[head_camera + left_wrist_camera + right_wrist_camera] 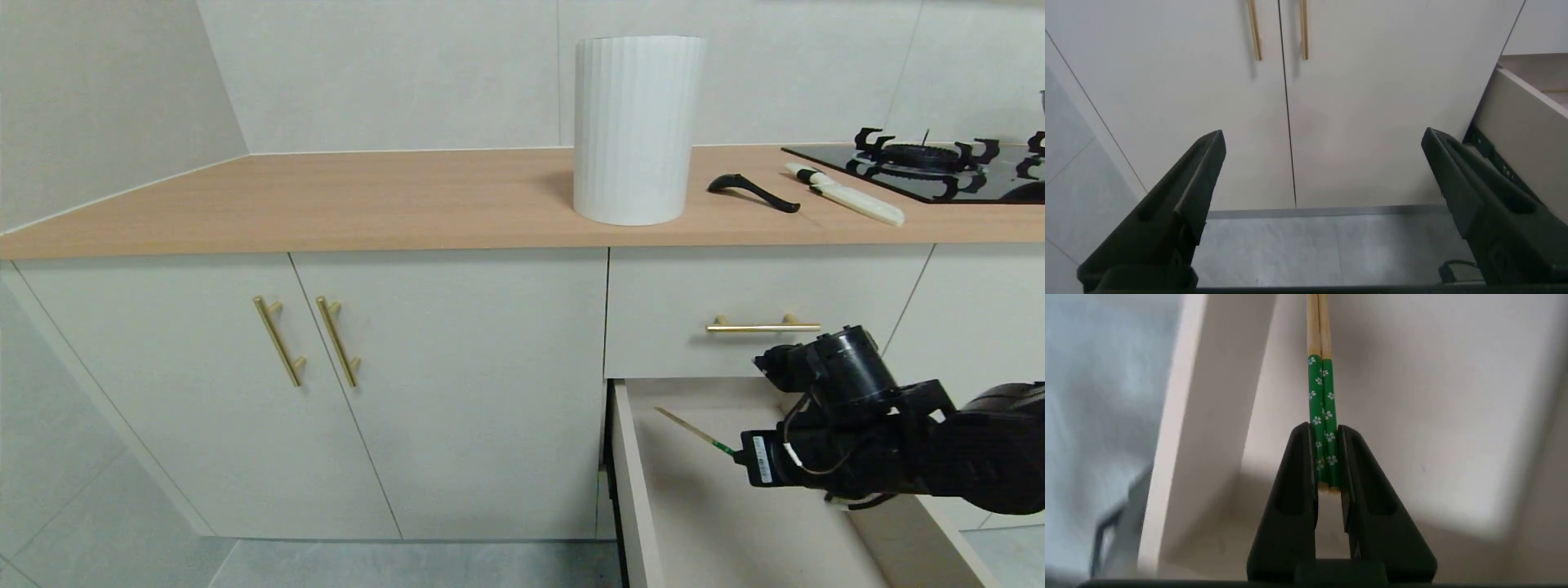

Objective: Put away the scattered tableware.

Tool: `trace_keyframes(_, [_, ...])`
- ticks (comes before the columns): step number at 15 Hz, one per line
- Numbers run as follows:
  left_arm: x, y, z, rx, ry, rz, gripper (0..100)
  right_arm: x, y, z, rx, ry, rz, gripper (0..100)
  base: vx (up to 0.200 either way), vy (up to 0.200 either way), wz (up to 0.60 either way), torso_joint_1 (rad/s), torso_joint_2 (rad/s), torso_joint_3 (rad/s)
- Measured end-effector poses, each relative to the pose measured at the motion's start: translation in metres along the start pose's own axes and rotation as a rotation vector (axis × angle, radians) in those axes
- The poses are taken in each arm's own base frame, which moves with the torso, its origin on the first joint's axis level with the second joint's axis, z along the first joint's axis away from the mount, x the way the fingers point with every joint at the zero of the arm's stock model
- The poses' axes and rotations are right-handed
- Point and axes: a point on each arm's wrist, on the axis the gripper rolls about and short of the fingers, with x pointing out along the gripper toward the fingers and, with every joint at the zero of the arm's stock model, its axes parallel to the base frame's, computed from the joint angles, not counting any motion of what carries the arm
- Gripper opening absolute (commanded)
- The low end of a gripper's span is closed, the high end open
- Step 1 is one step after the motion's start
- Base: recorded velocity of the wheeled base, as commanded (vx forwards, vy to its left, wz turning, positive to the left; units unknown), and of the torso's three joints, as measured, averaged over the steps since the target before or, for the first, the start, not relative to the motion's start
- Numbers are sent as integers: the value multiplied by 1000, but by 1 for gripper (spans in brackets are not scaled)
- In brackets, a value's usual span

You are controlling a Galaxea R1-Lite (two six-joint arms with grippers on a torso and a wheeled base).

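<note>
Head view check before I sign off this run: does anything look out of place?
Yes. A black utensil and a cream utensil lie loose and askew on the countertop, between the white canister and the hob. The right claw holds chopsticks over the open drawer. Nothing looks spilled or broken.

This is a kitchen: a stove (931, 163) at the upper right, a wood counter (367, 204), and white cupboards (449, 392) below.

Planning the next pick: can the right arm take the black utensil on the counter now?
Probably not yet: the right gripper is shut on the chopsticks over the open drawer. The black utensil itself lies uncovered.
</note>
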Motion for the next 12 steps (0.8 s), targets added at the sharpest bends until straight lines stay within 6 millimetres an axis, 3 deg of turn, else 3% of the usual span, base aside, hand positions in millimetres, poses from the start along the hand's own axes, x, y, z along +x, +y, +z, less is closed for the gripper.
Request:
trace_keyframes(5, [0, 0, 0, 0, 0, 0, 100, 66, 2, -12, 45, -35, -86, 0, 0, 0, 0, 0, 0, 0])
trace_keyframes(12, [0, 0, 0, 0, 0, 0, 100, 98, 4, -42, 8, 81, -116, 0, 0, 0, 0, 0, 0, 0])
